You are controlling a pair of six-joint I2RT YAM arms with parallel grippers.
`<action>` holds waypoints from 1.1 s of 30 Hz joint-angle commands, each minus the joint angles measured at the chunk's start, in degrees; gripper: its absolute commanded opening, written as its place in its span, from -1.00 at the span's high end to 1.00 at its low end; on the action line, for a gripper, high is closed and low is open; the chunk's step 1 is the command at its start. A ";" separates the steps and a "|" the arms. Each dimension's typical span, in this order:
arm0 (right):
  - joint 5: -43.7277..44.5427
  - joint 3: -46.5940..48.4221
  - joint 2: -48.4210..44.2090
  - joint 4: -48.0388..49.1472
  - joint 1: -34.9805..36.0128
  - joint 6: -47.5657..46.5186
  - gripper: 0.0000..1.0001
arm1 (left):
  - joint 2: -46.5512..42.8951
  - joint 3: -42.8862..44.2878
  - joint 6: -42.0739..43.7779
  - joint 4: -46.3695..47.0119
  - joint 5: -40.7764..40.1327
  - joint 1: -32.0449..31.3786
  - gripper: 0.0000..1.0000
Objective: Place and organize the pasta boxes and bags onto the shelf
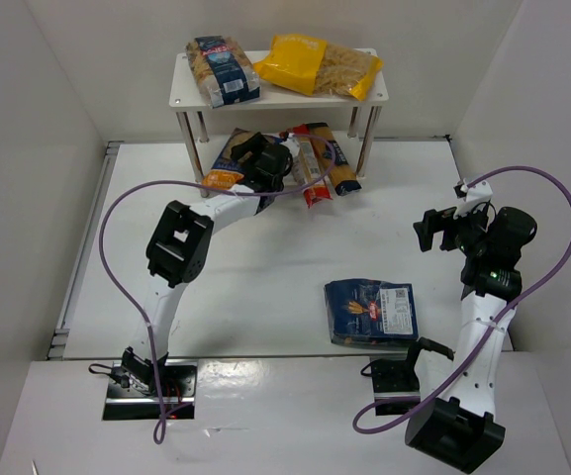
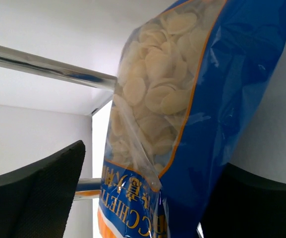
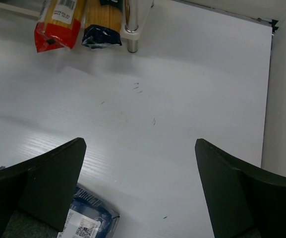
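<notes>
The white shelf (image 1: 188, 91) stands at the back. Its top tier holds a blue-labelled clear bag (image 1: 224, 71) and a yellow bag (image 1: 310, 64). On the lower level lie the blue-and-orange bag (image 1: 224, 165), a red packet (image 1: 312, 170) and an orange packet (image 1: 337, 166). My left gripper (image 1: 258, 158) is under the top tier. In the left wrist view it (image 2: 147, 198) is open around the blue-and-orange bag (image 2: 217, 99); the bag rests against the right finger, with a gap to the left finger. The flat dark blue pack (image 1: 371, 311) lies on the table. My right gripper (image 1: 433, 230) is open and empty above the table.
A silver shelf leg (image 2: 48, 67) crosses the left wrist view. In the right wrist view my gripper (image 3: 140, 193) hangs over bare table, with the dark blue pack's corner (image 3: 90, 220), the red packet (image 3: 58, 25), the orange packet (image 3: 103, 22) and a shelf leg (image 3: 132, 29) visible. White walls enclose the table.
</notes>
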 commanded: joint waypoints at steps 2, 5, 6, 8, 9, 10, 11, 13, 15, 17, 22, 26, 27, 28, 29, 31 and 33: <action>-1.20 0.46 -0.80 0.12 -0.48 -0.63 -0.98 | -2.08 0.20 -2.08 -0.25 1.25 -0.96 -0.83; -1.73 0.46 -0.80 0.12 -0.48 -0.63 -0.98 | -3.40 -0.42 -2.87 -2.87 1.78 -2.89 -0.91; -1.73 0.46 -1.33 0.12 -0.48 -0.63 -0.98 | -4.02 -0.42 -3.83 -3.76 1.78 -2.90 -1.00; -1.73 0.46 -1.33 0.12 -0.48 -0.63 -0.98 | -4.63 -1.03 -5.50 -6.21 2.39 -4.38 -1.00; -1.73 0.46 -1.33 0.12 -0.48 -0.63 -0.98 | -5.51 -1.04 -6.12 -6.84 2.91 -4.39 -1.00; -1.73 0.46 -1.33 0.12 -0.48 -0.63 -0.98 | -6.04 -1.04 -7.17 -7.45 3.61 -5.17 -1.00; -1.73 0.46 -1.33 0.12 -0.48 -0.63 -0.98 | -6.57 -1.65 -7.79 -8.85 3.62 -5.88 -1.00; -1.73 0.46 -1.85 0.12 -0.48 -0.63 -0.98 | -8.32 -1.65 -9.54 -11.49 4.15 -6.67 -1.00; -2.26 0.46 -1.86 0.12 -0.48 -0.63 -0.98 | -8.86 -2.18 -10.95 -13.34 4.94 -7.37 -1.00; -2.26 0.46 -1.86 0.12 -0.48 -0.63 -0.98 | -11.05 -2.18 -13.41 -16.59 6.34 -8.69 -1.00; -3.40 0.46 -2.39 -0.40 -0.48 -0.63 -0.98 | -17.19 -5.95 -18.42 -24.23 9.67 -11.33 -1.00; -4.62 0.99 -2.99 -0.93 -0.48 -0.63 -0.98 | -22.64 -9.90 -25.88 -31.61 18.62 -11.95 -1.00; -4.63 0.99 -3.00 -0.93 -0.48 -0.63 -0.98 | -24.74 -10.70 -26.94 -34.32 19.96 -11.95 -1.00; -4.63 0.99 -3.00 -0.93 -0.48 -0.63 -0.98 | -25.90 -12.45 -29.04 -35.74 21.53 -11.95 -1.00; -5.41 0.99 -3.00 -0.93 -0.48 -0.63 -0.98 | -27.04 -13.68 -29.85 -37.76 25.38 -11.95 -1.00; -6.04 1.51 -3.00 -1.46 -0.48 -0.63 -0.98 | -30.82 -16.14 -31.17 -39.44 29.53 -11.95 -1.00; -6.56 1.52 -3.00 -1.46 -0.48 -1.15 -0.98 | -35.20 -20.34 -31.70 -40.15 35.57 -11.95 -1.00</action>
